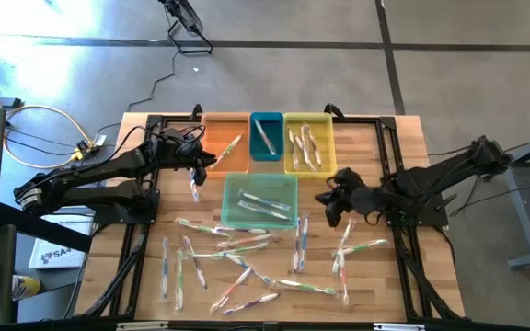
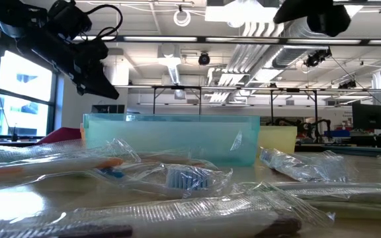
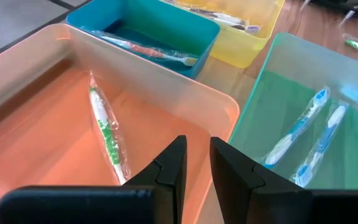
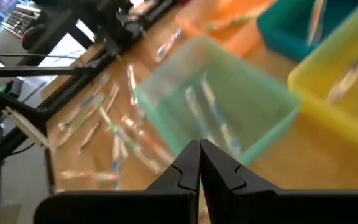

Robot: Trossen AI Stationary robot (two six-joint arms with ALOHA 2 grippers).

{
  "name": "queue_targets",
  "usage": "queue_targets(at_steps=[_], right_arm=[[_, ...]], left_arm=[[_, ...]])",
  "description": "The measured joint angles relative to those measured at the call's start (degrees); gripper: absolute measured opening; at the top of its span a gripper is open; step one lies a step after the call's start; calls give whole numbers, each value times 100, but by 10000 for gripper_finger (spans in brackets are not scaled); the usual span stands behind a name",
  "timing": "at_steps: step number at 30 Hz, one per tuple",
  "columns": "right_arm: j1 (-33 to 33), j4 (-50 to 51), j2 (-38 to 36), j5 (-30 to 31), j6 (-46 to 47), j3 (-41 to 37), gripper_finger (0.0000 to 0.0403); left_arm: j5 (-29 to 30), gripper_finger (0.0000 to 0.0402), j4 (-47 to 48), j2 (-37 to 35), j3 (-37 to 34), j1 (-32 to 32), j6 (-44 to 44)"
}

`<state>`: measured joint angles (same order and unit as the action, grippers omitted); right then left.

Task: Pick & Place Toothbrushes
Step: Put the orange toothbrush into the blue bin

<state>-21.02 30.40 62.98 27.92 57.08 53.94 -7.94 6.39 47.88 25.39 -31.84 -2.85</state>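
Many toothbrushes in clear wrappers (image 1: 247, 262) lie scattered on the wooden table's near half. Another toothbrush (image 1: 194, 187) lies just left of the bins. My left gripper (image 3: 194, 149) hovers open over the orange bin's near corner (image 1: 212, 158), with nothing between its fingers. That bin holds a green-accented toothbrush (image 3: 107, 134). My right gripper (image 4: 199, 146) (image 1: 325, 198) is shut and empty, raised just right of the green bin. Two blue toothbrushes (image 3: 306, 134) lie in the green bin.
Four bins stand close together: orange (image 1: 212, 129), teal (image 1: 266, 156) with one brush, yellow (image 1: 290, 165) with several brushes, and green (image 1: 288, 221) in front of them. Dark frame rails (image 1: 394, 156) run along the table's sides. Cables (image 1: 35, 124) lie off the table's left edge.
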Motion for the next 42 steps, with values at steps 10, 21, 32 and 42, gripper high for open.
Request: queue_targets(at_steps=[10,21,32,42], right_arm=[[-553,811,843,-1649,2582,235,3],[-1292,992,1474,-2229,4309,235,3],[-2091,1371,2034,-3005,6037,233,4],[-2363,1352,2558,-3413,6485,228,4]], left_arm=[[20,69,-2,0,0,-2,0],[17,69,-4,0,0,-1,0],[13,69,-19,0,0,-1,0],[-9,69,-31,0,0,0,0]])
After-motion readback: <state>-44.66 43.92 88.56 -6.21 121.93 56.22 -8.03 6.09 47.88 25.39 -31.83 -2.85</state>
